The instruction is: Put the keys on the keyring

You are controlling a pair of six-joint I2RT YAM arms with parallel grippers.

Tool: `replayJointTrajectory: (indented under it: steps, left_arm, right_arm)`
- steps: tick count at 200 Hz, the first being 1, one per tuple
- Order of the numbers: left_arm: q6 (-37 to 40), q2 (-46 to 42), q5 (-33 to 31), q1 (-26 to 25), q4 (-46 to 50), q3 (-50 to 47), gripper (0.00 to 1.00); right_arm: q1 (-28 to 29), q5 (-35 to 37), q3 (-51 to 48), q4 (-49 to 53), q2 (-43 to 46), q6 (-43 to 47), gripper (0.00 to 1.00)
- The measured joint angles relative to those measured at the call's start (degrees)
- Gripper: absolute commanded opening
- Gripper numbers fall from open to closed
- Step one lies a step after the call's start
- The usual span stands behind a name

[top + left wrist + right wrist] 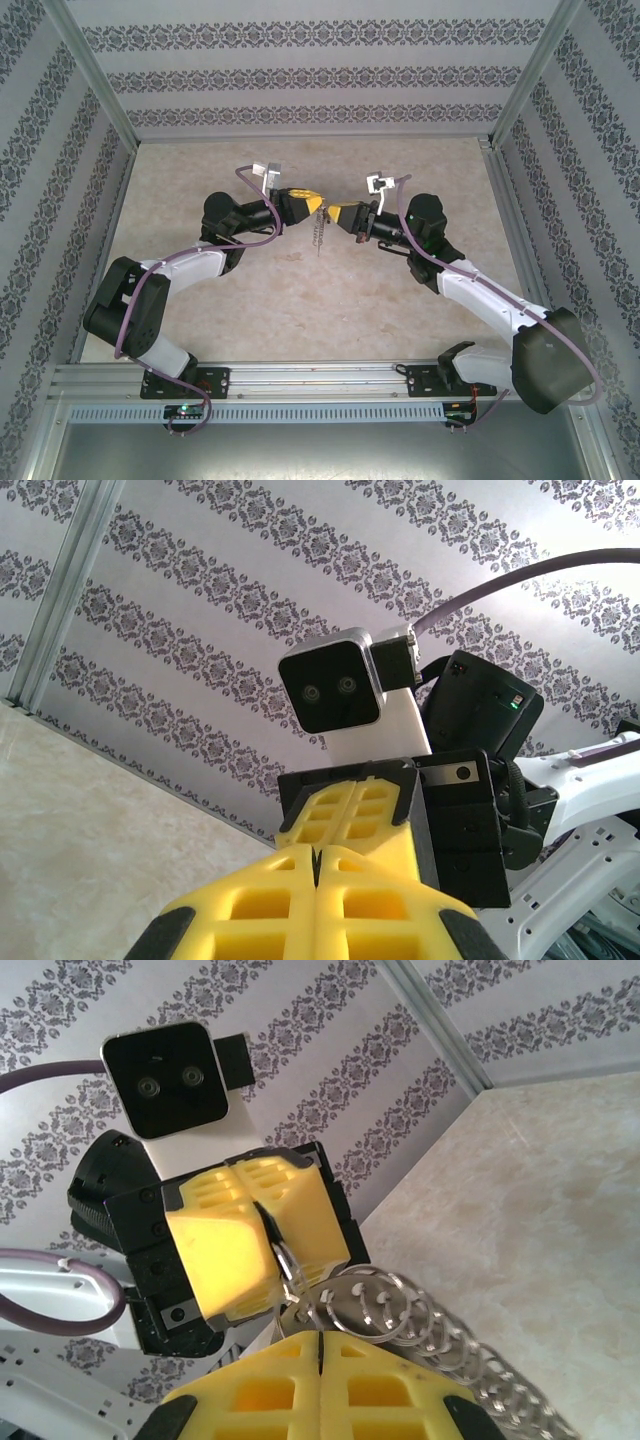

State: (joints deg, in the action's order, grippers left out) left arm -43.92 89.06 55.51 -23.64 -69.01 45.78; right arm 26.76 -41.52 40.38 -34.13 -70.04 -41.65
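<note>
Above beige table (300, 310), keyring (288, 1263) in left claw (264, 1226)

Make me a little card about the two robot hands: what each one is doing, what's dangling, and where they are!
Left gripper: shut, pinching the thin keyring
Right gripper: shut, tips right at the rings; what it pinches is hidden
Chain of rings: dangles below the two grippers
Where: tip to tip, over the middle of the table
</note>
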Motion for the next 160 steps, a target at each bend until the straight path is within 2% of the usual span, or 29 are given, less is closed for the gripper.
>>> replayJointTrajectory:
  steps: [104,136,153,160]
  left_arm:
    - [0.0,0.0,0.0,0.0,0.0,0.6,0.00]
    - [0.0,0.0,0.0,0.0,0.0,0.6,0.00]
    - [0.0,0.0,0.0,0.0,0.0,0.6,0.00]
    - [0.0,0.0,0.0,0.0,0.0,0.6,0.00]
  right_arm:
    - [0.7,-0.3,-0.5,3.5,-1.1,2.8,0.00]
    - [-0.6,0.1,-2.4,4.6,-0.3,3.1,0.00]
    - [-1.7,0.5,-3.6,5.3,0.8,3.0,0.11]
    - [-2.3,0.8,-4.0,5.6,1.5,2.8,0.20]
